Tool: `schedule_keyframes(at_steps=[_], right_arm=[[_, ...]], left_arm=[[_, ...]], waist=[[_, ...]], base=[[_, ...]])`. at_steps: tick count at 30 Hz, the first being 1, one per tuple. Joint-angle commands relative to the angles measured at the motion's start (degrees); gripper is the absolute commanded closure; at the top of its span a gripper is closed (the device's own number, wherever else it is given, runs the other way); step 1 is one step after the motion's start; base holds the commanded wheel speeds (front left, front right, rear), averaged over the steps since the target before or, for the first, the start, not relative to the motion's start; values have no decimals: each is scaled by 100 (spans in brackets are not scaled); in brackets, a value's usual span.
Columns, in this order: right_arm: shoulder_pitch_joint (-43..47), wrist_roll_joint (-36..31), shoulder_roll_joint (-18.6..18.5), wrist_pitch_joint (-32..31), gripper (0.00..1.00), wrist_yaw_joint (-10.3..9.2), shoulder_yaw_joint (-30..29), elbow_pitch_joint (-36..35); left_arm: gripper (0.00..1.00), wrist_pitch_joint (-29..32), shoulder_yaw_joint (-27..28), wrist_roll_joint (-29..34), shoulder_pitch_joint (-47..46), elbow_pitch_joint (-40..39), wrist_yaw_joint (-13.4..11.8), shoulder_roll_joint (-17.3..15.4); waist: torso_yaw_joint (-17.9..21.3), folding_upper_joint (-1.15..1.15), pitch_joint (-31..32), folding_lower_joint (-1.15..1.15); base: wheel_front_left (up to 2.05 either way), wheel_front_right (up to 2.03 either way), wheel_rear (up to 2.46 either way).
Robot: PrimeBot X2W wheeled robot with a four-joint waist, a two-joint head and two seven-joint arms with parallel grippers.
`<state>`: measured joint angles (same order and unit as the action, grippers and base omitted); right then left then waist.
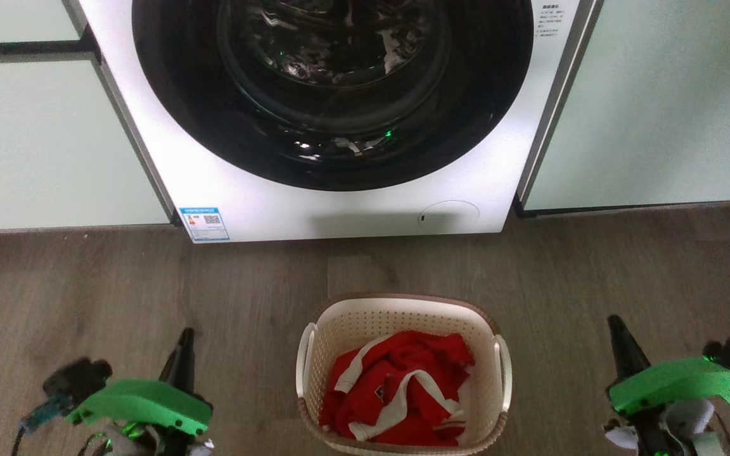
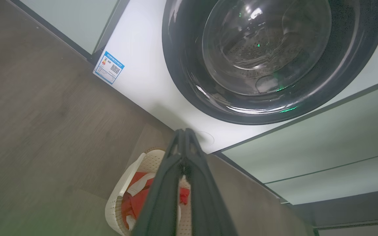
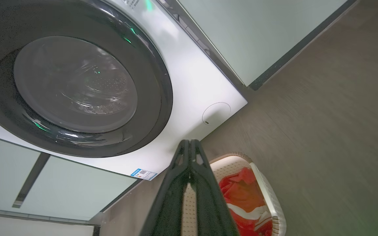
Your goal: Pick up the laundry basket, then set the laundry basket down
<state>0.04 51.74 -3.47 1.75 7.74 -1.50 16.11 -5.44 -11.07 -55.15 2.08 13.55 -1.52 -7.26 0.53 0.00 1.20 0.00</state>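
Observation:
The laundry basket [image 1: 365, 320], cream-white and perforated with a brown rim and white loop handles, stands on the floor in front of the washing machine, holding red and white clothes [image 1: 397, 389]. My left gripper [image 1: 182, 345] is shut and empty, well to the basket's left. My right gripper [image 1: 615, 329] is shut and empty, off to its right. In the left wrist view the shut left gripper [image 2: 185, 131] partly covers the basket [image 2: 123, 186]. In the right wrist view the shut right gripper [image 3: 189, 142] stands beside the basket [image 3: 267, 193].
A white front-loading washing machine [image 1: 339, 209] with a dark round door stands behind the basket, between pale green cabinet panels [image 1: 42, 145]. Grey-brown wood floor [image 1: 118, 291] spreads on both sides of the basket.

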Motion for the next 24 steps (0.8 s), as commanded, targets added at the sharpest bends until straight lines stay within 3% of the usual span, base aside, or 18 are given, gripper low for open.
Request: schedule_keyframes(at_steps=[1, 24], right_arm=[[-336, 188, 2, -30, 100, -12, 9, -189], [-438, 1559, 22, -314, 100, -17, -175, -196]], left_arm=[[100, 56, 214, -176, -329, -155, 60, -28], [100, 414, 705, -1481, -501, -84, 359, 95]], waist=[[-2, 0, -3, 0], [-20, 0, -51, 0]], base=[[0, 0, 0], [0, 0, 0]])
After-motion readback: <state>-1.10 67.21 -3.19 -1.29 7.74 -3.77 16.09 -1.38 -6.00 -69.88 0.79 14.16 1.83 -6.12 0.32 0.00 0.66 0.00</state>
